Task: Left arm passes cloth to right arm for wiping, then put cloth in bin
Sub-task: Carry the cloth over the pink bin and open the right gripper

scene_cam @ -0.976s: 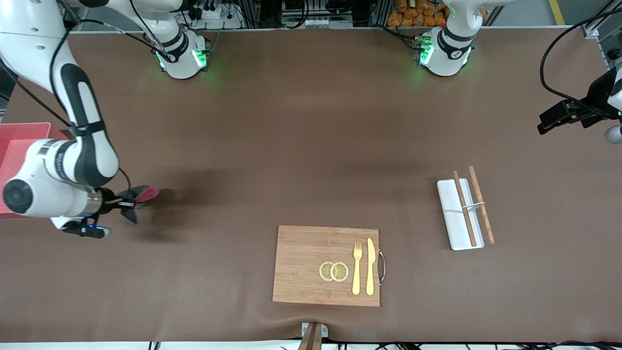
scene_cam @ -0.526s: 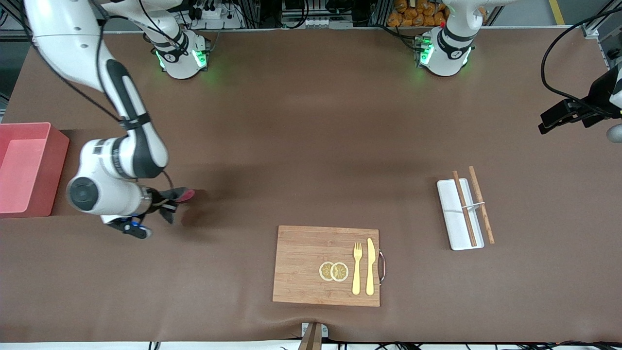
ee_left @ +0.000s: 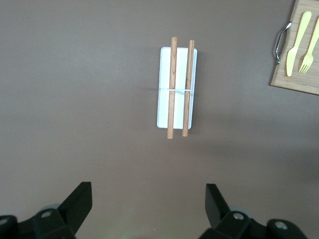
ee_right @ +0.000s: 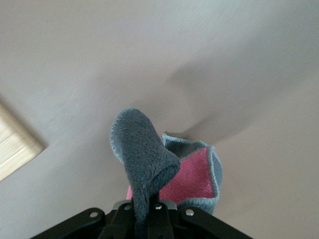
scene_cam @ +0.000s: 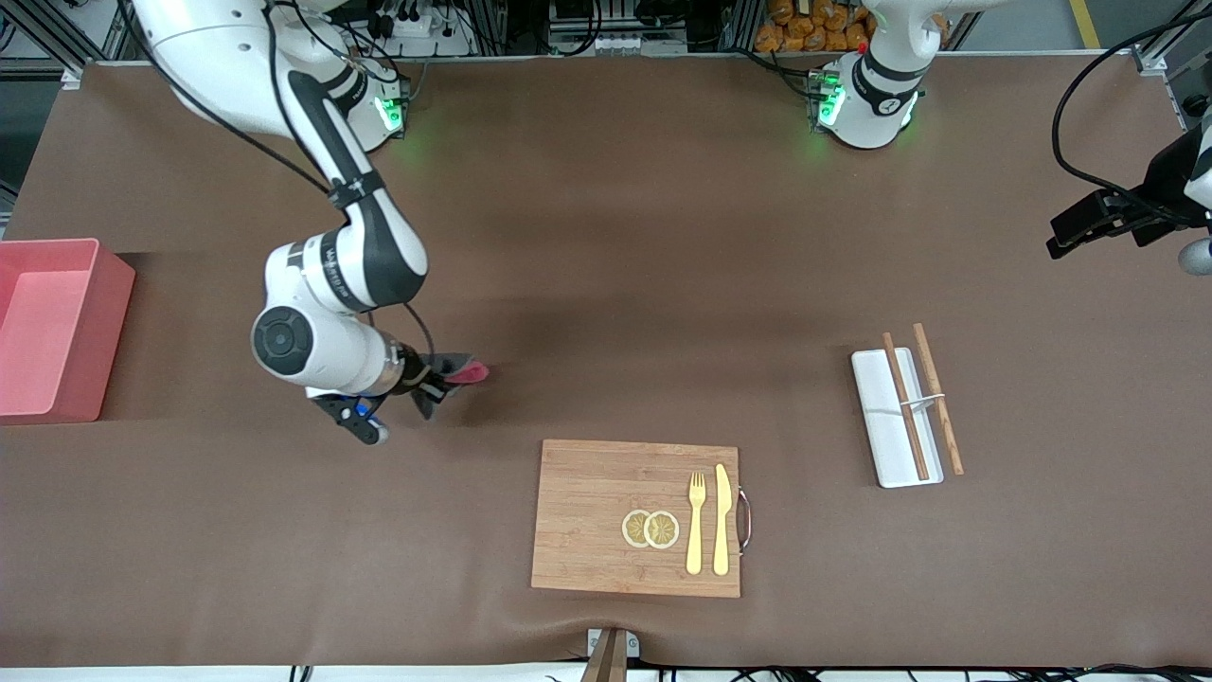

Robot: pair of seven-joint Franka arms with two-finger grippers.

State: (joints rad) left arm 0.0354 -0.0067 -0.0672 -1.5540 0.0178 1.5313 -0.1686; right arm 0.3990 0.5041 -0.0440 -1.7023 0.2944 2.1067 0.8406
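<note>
Front view — cloth (scene_cam: 461, 369) (no readable writing)

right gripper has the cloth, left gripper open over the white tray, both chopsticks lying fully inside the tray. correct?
Not the chopsticks. Both chopsticks lie on the white tray, but their ends stick out past it. The rest holds: right gripper shut on the cloth, left gripper open.

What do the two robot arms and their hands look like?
Both arms are white with black joint bands, black cables along them and green lights at their bases. The right arm has a small blue light near its black hand. The left hand has two black fingers.
</note>
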